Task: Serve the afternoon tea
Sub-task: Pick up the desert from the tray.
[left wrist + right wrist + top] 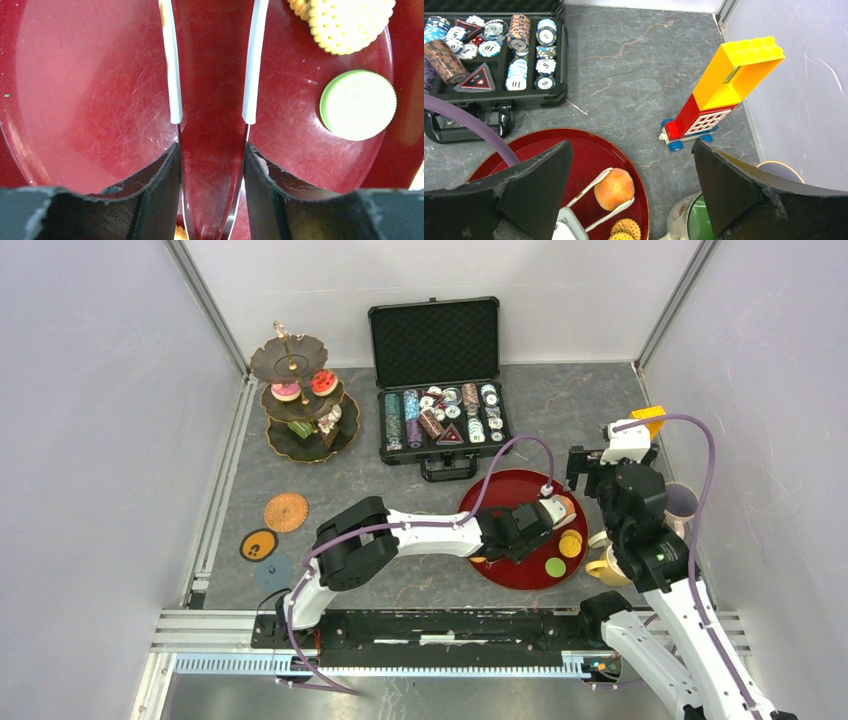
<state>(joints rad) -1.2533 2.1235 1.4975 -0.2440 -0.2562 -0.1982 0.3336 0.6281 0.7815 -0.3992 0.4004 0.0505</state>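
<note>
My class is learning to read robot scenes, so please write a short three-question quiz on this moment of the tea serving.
1. True or false: the right gripper is holding something.
2. Which gripper holds the tongs? A) left B) right C) neither
3. Short answer: what sits between the tongs' tips?

Key:
1. False. Its jaws are wide open with nothing between them.
2. A, the left gripper.
3. The orange round.
</note>
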